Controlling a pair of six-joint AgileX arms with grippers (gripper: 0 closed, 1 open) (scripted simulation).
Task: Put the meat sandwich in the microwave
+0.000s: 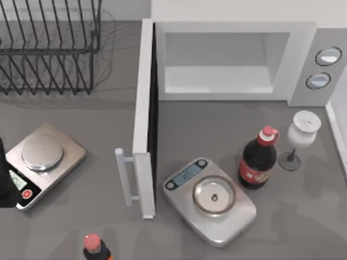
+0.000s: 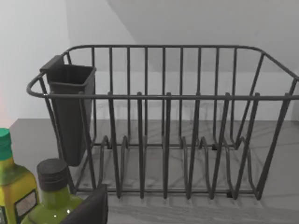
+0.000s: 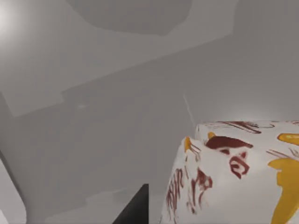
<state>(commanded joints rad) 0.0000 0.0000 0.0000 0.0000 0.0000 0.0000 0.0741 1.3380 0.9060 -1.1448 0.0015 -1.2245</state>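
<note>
One microwave [image 1: 233,59] sits far right on the tabletop [image 1: 97,124], door [image 1: 143,116] swung wide toward us, cavity facing near, long axis left-right; two kitchen scales [image 1: 210,199], two cola bottles [image 1: 259,160].

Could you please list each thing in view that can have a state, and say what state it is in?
microwave: door swung wide open, cavity holds nothing.
dish rack: no dishes in its slots.
cola bottle: upright, red cap on.
wine glass: upright.
round-pan scale: nothing on its pan.
flat scale: nothing on its plate.
olive oil bottles: upright, capped.
printed wrapper: its contents are hidden.
</note>
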